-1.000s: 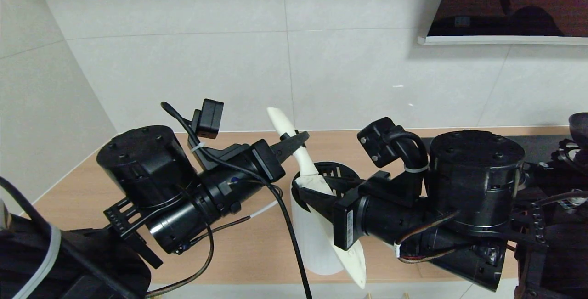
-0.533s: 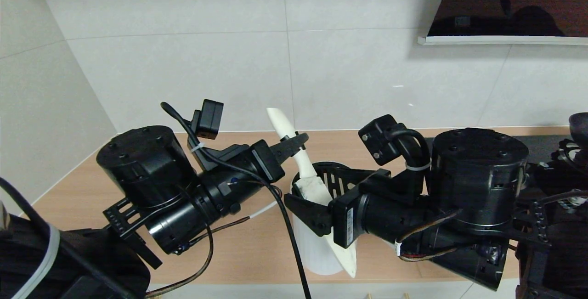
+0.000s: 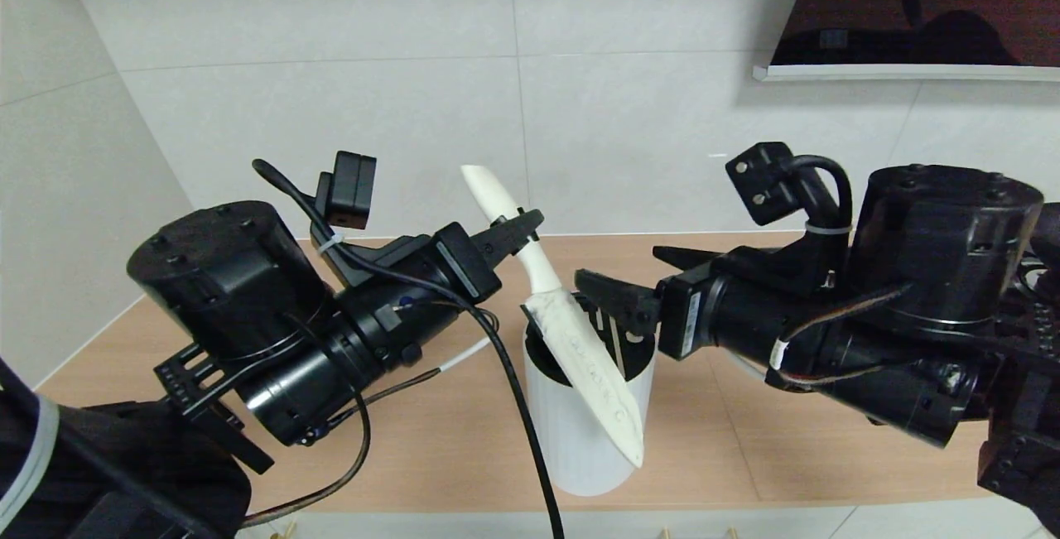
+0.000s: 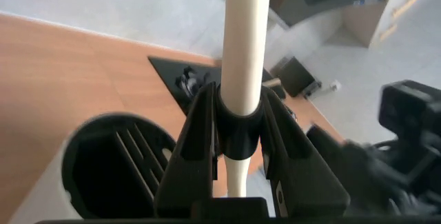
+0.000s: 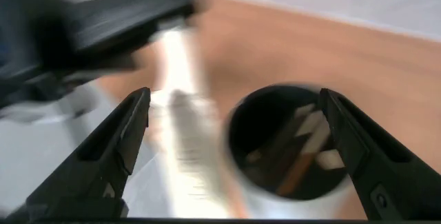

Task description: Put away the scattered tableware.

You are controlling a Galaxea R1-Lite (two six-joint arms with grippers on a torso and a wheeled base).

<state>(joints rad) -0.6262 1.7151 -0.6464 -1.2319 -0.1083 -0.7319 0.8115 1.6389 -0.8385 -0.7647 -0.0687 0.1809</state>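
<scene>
White knife (image 3: pixel 571 340), markings (image 3: pixel 593 373) illegible, in left claw (image 3: pixel 520 234).

Left tool (image 3: pixel 520 230) clamps knife (image 3: pixel 586 363) near holder (image 3: pixel 580 449); right tool (image 3: pixel 619 267) spread.

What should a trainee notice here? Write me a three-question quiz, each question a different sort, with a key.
1. True or false: the right gripper is shut on the knife.
2. Which part of the knife does the left gripper clamp? A blade; B handle; C tip.
3. Fill in: seen from the head view, in front of the white holder, the knife's tip points ___.

Key: 1 false, it is open and apart from the knife; 2 B; 3 down.
</scene>
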